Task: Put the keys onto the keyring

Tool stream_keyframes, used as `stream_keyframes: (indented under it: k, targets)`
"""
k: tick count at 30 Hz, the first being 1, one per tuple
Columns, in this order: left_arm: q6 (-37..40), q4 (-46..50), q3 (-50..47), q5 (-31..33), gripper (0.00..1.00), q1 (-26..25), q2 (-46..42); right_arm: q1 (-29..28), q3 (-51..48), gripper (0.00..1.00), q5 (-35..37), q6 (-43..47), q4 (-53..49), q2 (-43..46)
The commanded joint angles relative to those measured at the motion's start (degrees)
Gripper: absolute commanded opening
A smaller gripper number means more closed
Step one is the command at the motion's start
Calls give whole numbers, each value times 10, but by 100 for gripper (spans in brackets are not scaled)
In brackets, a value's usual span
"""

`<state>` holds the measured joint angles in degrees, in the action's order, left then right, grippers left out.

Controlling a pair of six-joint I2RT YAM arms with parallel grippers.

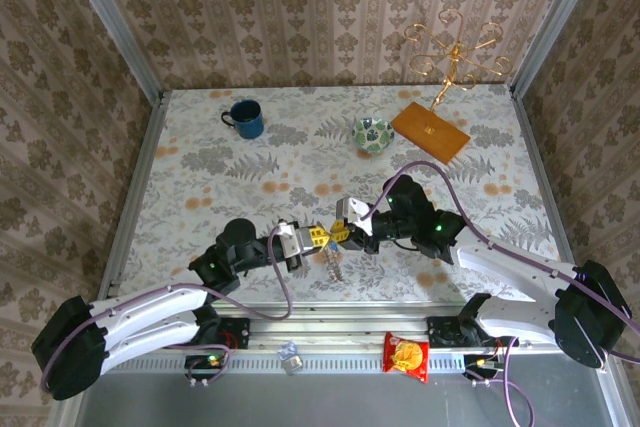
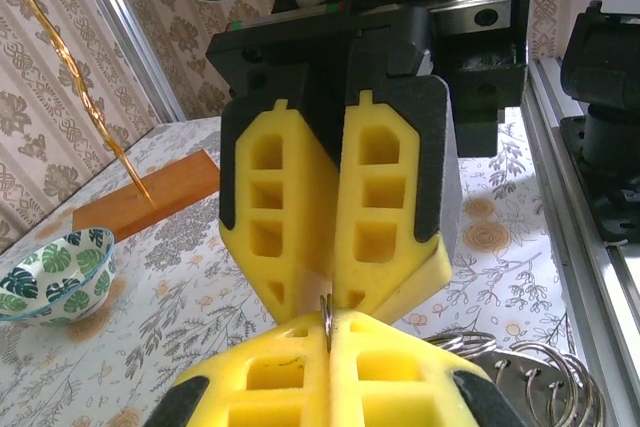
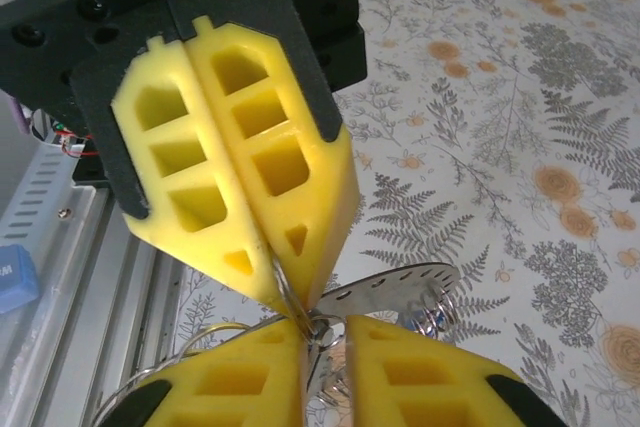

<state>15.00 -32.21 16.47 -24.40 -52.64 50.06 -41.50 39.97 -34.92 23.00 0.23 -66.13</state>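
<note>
Step in hand: securing the keyring, well to the arms' side of the bowl. Both the left gripper and right gripper clench it. Next, likely: one lets go to fetch the keys.

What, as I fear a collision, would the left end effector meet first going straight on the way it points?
The right end effector, facing it tip to tip; a thin metal ring sits between them, so they look nearly touching.
</note>
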Motion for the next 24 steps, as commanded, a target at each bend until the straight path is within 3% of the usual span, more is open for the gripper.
stream_keyframes:
  k: [1,3,14,20,22,24]
  targets:
    - [-14,-41,-6,-19,0,5,-9,-1,5,9,-25,-3,21,-4]
    - [-14,-39,-6,-15,0,6,-9,-1,9,0,-27,3,17,-3]
    - [34,91,30,15,7,3,4,-22,89,0,19,113,-157,-15]
    - [47,104,44,16,7,2,19,-36,108,0,25,125,-172,-23]
    - [52,108,48,11,0,3,21,-36,108,0,24,120,-168,-21]
    - [51,101,44,12,0,2,17,-32,97,2,33,107,-150,-14]
